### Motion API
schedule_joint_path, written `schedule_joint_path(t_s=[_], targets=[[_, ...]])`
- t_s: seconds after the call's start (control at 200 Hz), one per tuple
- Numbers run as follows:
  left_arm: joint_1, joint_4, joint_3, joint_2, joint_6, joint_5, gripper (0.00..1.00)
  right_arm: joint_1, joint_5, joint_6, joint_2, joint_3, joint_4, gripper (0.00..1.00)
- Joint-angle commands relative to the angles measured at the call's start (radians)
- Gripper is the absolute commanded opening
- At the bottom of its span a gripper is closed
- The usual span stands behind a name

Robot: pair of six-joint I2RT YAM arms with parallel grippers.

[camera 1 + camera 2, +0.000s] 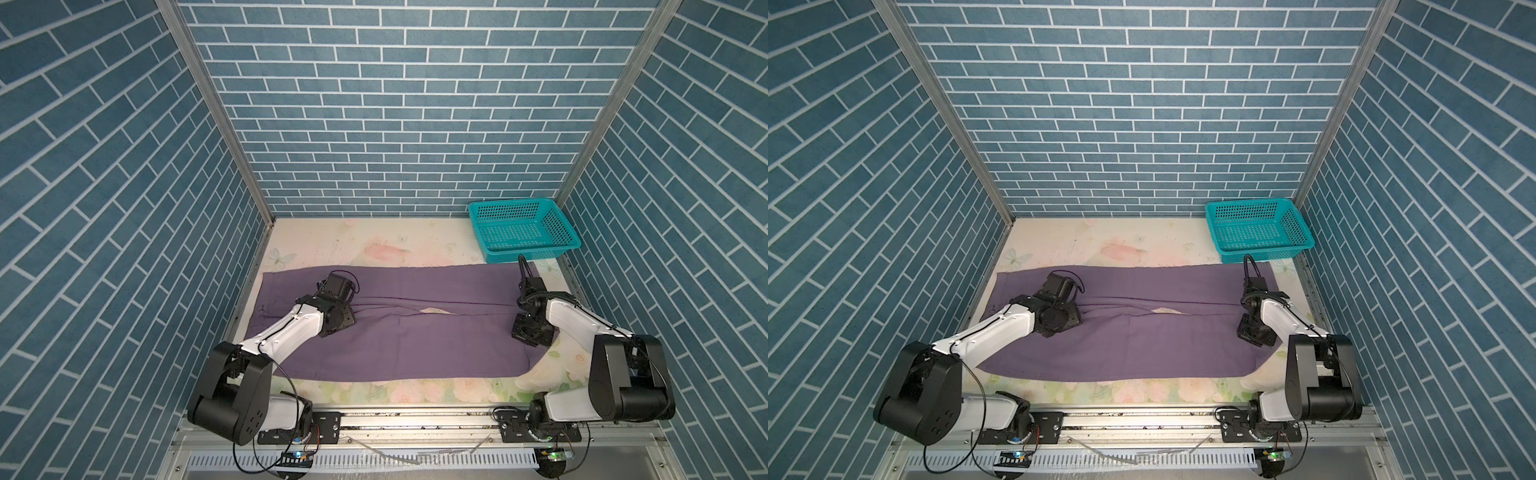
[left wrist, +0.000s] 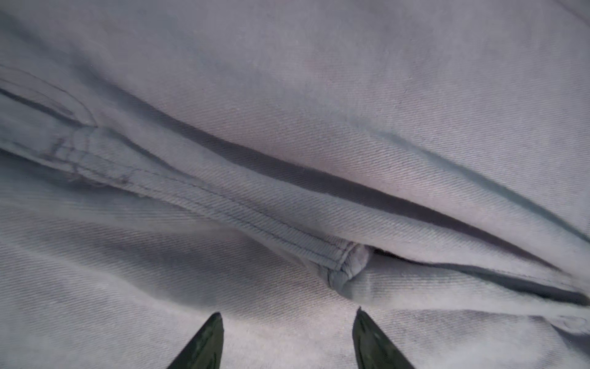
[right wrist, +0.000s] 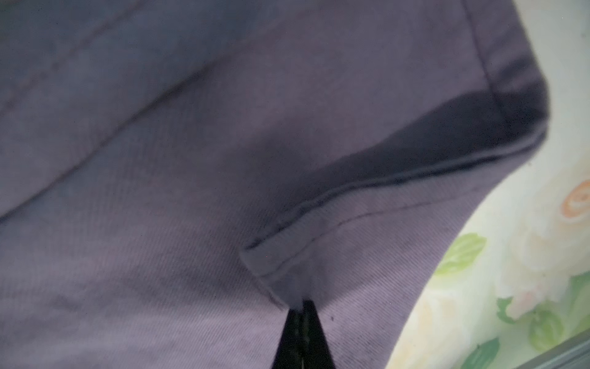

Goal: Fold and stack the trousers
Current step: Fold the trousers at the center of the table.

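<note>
**Two robot arms poised over flat purple trousers, one gripping, one not yet**

The muted purple soft-fabric trousers (image 1: 415,340) lie spread flat across the pale floral-print table cover (image 1: 374,245), legs side by side. A teal plastic mesh basket (image 1: 521,228) sits near their far right corner. The right gripper (image 3: 301,306) pinches a stitched hem corner (image 3: 268,265), jaws pressed together on it. The left gripper (image 2: 289,312) hangs just above the cloth beside a thick stitched seam junction (image 2: 348,265), jaws parted and holding nothing. To fold well, the left gripper probably needs a firm pinch there first. Both should then lift together, keeping the cloth taut so the edges meet.
</note>
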Motion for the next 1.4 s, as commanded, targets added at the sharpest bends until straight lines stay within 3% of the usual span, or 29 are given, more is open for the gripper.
schedule_joint_path(t_s=[0.0, 0.235, 0.355, 0.55, 0.85, 1.215, 1.395], targets=[[-0.005, 0.016, 0.001, 0.022, 0.017, 0.021, 0.66, -0.022, 0.063, -0.002, -0.045, 0.034, -0.096, 0.0], [-0.005, 0.024, -0.003, 0.023, 0.022, 0.028, 0.66, -0.242, -0.016, -0.027, -0.192, 0.033, -0.15, 0.0], [-0.004, 0.027, -0.016, 0.012, 0.02, 0.029, 0.66, -0.315, 0.015, 0.007, -0.27, 0.038, -0.157, 0.0], [-0.005, 0.029, -0.04, -0.026, 0.005, 0.03, 0.66, -0.462, -0.061, 0.048, -0.358, -0.009, -0.114, 0.0], [-0.004, -0.146, 0.007, -0.162, 0.007, -0.043, 0.75, -0.743, -0.228, 0.107, -0.519, -0.022, -0.061, 0.0], [0.004, -0.566, -0.061, -0.554, -0.207, -0.236, 0.95, -0.76, -0.345, 0.157, -0.628, -0.1, 0.013, 0.0], [0.016, -0.649, -0.121, -0.578, -0.31, -0.267, 0.99, -0.756, -0.374, 0.174, -0.671, -0.124, 0.041, 0.0]])
